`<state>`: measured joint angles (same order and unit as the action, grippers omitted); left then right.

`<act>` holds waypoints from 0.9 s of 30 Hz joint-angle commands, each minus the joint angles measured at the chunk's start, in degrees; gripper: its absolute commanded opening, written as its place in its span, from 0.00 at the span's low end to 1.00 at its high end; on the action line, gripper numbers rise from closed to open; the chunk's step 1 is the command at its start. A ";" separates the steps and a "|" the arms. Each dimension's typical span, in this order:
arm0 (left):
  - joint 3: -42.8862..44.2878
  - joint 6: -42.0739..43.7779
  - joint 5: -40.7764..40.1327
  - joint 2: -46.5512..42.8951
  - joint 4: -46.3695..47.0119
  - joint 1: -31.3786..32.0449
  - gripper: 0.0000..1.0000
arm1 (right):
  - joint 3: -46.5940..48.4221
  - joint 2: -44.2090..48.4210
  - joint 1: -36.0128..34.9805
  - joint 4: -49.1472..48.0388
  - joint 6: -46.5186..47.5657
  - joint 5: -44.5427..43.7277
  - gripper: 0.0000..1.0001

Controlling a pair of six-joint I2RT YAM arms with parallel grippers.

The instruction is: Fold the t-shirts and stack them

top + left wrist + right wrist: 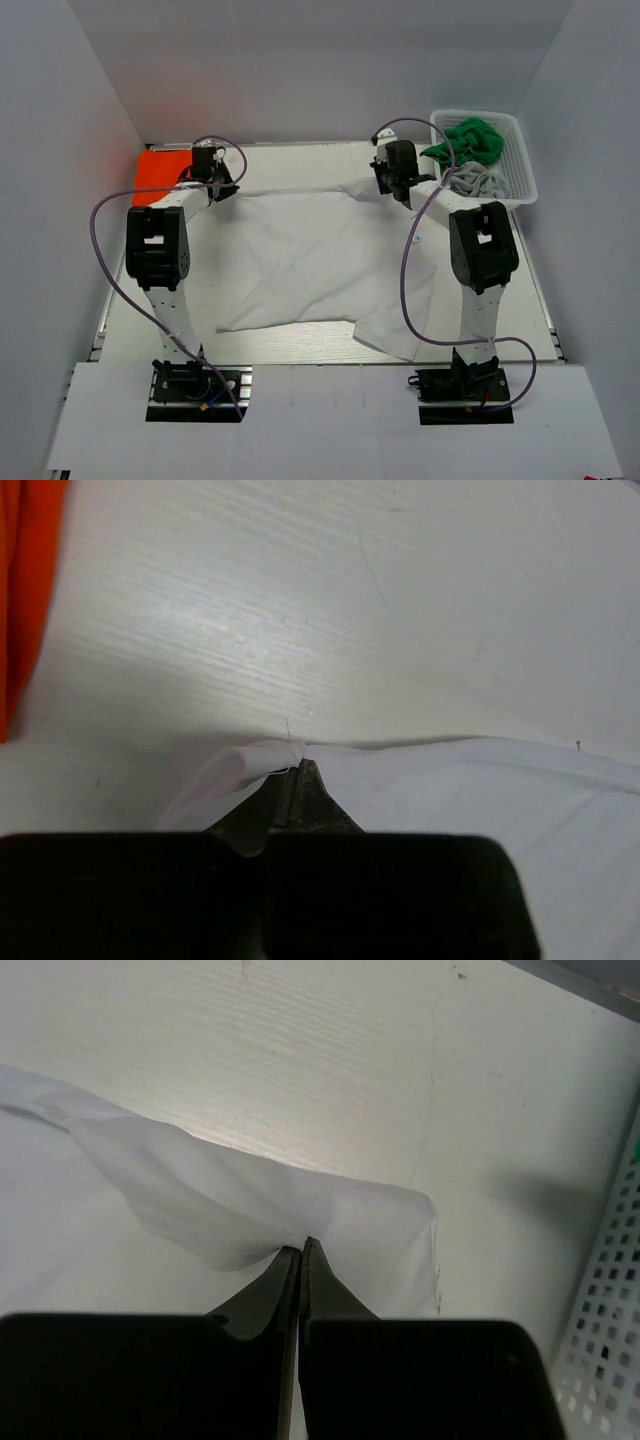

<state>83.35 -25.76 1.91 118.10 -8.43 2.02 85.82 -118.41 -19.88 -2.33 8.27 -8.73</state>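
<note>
A white t-shirt (310, 255) lies spread across the middle of the table, its far edge pulled taut between my two grippers. My left gripper (222, 187) is shut on its far left corner; in the left wrist view the white cloth (250, 770) is pinched at the jaw tips (298, 765). My right gripper (390, 185) is shut on the far right corner, with the white cloth (300, 1210) bunched at its tips (303, 1245). An orange t-shirt (162, 165) lies folded at the far left. A green t-shirt (468, 138) and a grey t-shirt (478, 182) sit in the basket.
A white plastic mesh basket (520, 160) stands at the far right corner, close to my right gripper; its wall (610, 1320) shows in the right wrist view. The orange cloth's edge (25, 580) lies just left of my left gripper. White walls enclose the table.
</note>
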 commanded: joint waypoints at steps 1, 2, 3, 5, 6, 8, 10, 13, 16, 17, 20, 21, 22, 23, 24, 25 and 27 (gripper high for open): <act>-4.23 0.62 -0.33 -8.93 -1.76 0.44 0.00 | -3.37 8.96 0.02 -0.93 -0.27 -0.23 0.00; -5.64 0.62 -1.37 -10.34 -1.77 0.44 0.00 | -7.12 11.60 0.02 -0.92 -0.36 -0.84 0.00; -7.31 0.62 -1.99 -13.66 -2.29 0.44 0.00 | -8.55 13.01 0.02 -0.66 -0.36 -0.85 0.00; -12.93 -0.87 -2.79 -17.19 -2.30 0.44 0.00 | -13.73 18.29 -0.43 -1.01 -0.63 0.29 0.00; -14.78 -2.00 -2.79 -18.86 -2.30 0.44 0.00 | -15.06 19.52 -0.34 -1.01 -0.97 1.08 0.00; -20.23 -3.15 -2.79 -23.96 -1.77 0.44 0.00 | -19.36 24.09 -0.43 -0.23 -1.94 1.26 0.00; -25.24 -4.21 -2.79 -27.21 -1.24 0.44 0.00 | -22.61 27.16 -0.77 0.66 -3.34 -0.13 0.00; -30.60 -5.87 -1.39 -32.75 -1.24 0.44 0.00 | -27.79 32.36 -1.30 2.24 -5.98 -2.16 0.00; -36.23 -8.16 0.01 -37.93 -0.63 0.96 0.00 | -33.50 37.45 -1.65 2.24 -7.82 -2.60 0.00; -37.37 -8.95 0.02 -39.25 -0.63 0.97 0.00 | -35.61 38.16 -2.09 4.07 -7.83 -2.52 0.00; -43.26 -11.06 1.25 -45.05 0.43 0.97 0.00 | -40.54 42.28 -3.23 4.87 -13.62 -2.70 0.00; -45.19 -11.07 1.25 -46.20 -0.62 1.49 0.00 | -41.43 43.08 -3.50 5.49 -14.68 -3.13 0.00; -45.99 -11.07 1.25 -47.17 -1.32 1.49 0.00 | -43.18 43.96 -3.94 6.27 -15.91 -3.22 0.00; -46.69 -11.59 1.25 -48.66 -2.20 1.49 0.07 | -44.85 44.40 -4.11 6.54 -18.70 -3.13 0.00; -47.75 -11.60 1.25 -49.28 -4.47 1.49 0.20 | -45.65 44.84 -4.29 6.89 -19.95 -3.22 0.30; -47.76 -11.60 0.73 -49.89 -5.89 1.49 0.49 | -47.13 46.32 -4.55 7.59 -20.40 -1.05 0.72; -48.37 -13.43 -1.19 -52.17 -10.44 2.02 0.92 | -48.90 48.96 -5.25 9.78 -21.54 1.77 0.90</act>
<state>35.53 -36.42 2.37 69.41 -13.23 3.44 38.54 -73.52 -24.23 4.73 -8.47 -10.04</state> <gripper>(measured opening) 0.636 0.857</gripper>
